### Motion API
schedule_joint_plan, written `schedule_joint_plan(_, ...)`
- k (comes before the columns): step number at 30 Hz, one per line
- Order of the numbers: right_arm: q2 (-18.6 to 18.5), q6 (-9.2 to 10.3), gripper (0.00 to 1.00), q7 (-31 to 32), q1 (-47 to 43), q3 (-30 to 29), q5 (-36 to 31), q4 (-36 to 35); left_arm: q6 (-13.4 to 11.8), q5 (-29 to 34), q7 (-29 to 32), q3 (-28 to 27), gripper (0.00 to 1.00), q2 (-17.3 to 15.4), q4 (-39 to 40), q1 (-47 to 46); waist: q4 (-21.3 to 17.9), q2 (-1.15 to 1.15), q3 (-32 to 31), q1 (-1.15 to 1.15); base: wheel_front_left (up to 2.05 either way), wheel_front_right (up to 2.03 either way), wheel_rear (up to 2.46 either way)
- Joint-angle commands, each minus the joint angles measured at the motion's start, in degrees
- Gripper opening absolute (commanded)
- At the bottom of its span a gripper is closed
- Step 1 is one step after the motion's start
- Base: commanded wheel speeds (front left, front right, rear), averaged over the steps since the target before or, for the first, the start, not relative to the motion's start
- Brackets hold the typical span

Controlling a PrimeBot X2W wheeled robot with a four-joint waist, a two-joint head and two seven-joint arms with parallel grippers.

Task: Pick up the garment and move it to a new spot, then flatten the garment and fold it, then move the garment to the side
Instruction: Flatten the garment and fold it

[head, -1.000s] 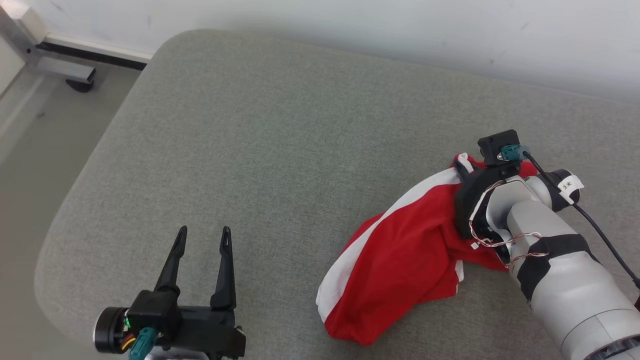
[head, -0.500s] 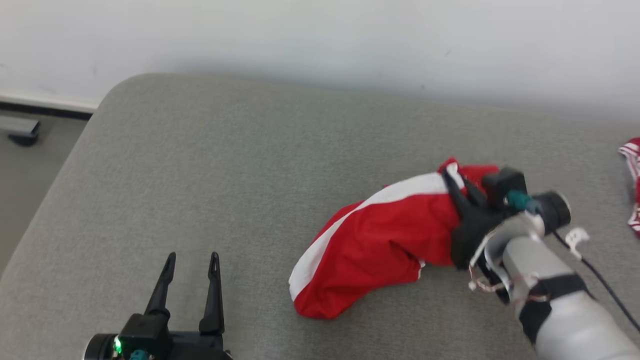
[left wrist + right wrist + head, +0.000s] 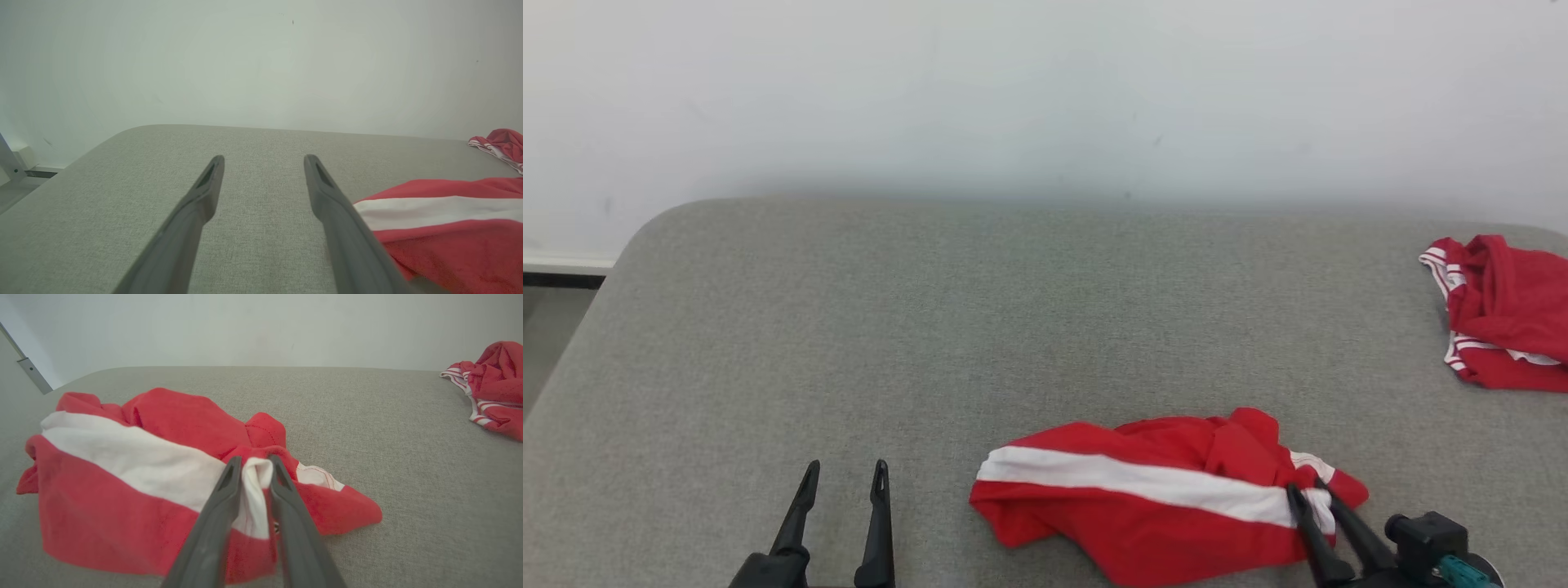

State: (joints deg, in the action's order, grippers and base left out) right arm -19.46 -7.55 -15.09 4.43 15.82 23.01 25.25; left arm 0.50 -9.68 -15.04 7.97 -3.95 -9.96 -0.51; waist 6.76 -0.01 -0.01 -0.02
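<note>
The garment [image 3: 1143, 498], red with a broad white stripe, lies crumpled on the grey cushion [image 3: 931, 327] near its front edge. My right gripper [image 3: 1305, 487] is at the garment's right end. In the right wrist view its fingers [image 3: 254, 459] stand a narrow gap apart, and a white fold of the garment [image 3: 122, 469] fills that gap. My left gripper [image 3: 846, 465] hovers open over bare cushion to the left of the garment. Its fingers [image 3: 264, 158] are spread wide with nothing between them, and the garment [image 3: 441, 228] lies to their right.
A second red cloth with thin white stripes [image 3: 1503, 310] lies bunched at the cushion's far right [image 3: 494, 375]. A pale wall rises behind the cushion. The cushion's rounded left edge drops to the floor [image 3: 547, 327].
The head view has swung right and up. The garment, earlier held at one end by the right gripper, still rests on the cushion. The right fingers have parted slightly. The left gripper stays open.
</note>
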Motion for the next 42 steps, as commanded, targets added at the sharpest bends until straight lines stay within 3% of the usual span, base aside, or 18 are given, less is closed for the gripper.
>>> schedule_joint_plan(1,0.45,0.16,1.0,-0.04,-0.59,-1.1,0.11,-1.34,0.02,-0.05,-0.18,-0.04,1.0,0.01,-0.15,0.66,-1.05,0.01,-0.77,0.02,0.0,0.0,0.0)
schedule_joint_plan(8,1.45,0.16,1.0,-0.02,-4.89,-5.15,0.29,-8.03,0.42,-0.14,-0.18,-0.34,1.0,-0.09,-0.4,0.81,-2.15,0.01,-1.06,0.02,0.0,0.0,0.0)
schedule_joint_plan(12,0.25,0.16,1.0,1.56,-4.69,-6.1,-0.03,-11.05,0.36,0.07,-0.18,-0.28,1.0,-0.05,-0.35,0.35,-2.23,0.01,-1.06,0.02,0.0,0.0,0.0)
schedule_joint_plan(20,-0.86,0.16,1.0,8.01,-2.34,-7.27,0.31,-10.74,0.38,0.36,-0.18,-0.15,1.0,-0.06,-0.55,0.15,-1.41,0.01,-1.24,0.02,0.0,0.0,0.0)
schedule_joint_plan(28,-0.67,0.16,1.0,13.93,-0.78,-6.47,0.55,-4.66,0.27,0.09,-0.18,0.31,1.0,0.21,-0.39,0.48,-0.89,0.01,-1.0,0.02,0.0,0.0,0.0)
schedule_joint_plan(34,0.36,0.16,1.0,16.39,3.65,-8.8,4.64,4.37,0.38,0.35,-0.18,0.71,1.0,0.26,-0.64,-0.16,-0.08,0.01,-0.67,0.02,0.0,0.0,0.0)
schedule_joint_plan(42,-0.82,0.16,1.0,24.67,9.85,-0.71,3.05,14.51,0.58,0.44,-0.18,1.05,1.0,0.23,-0.8,-0.52,1.48,0.01,0.0,0.02,0.0,0.0,0.0)
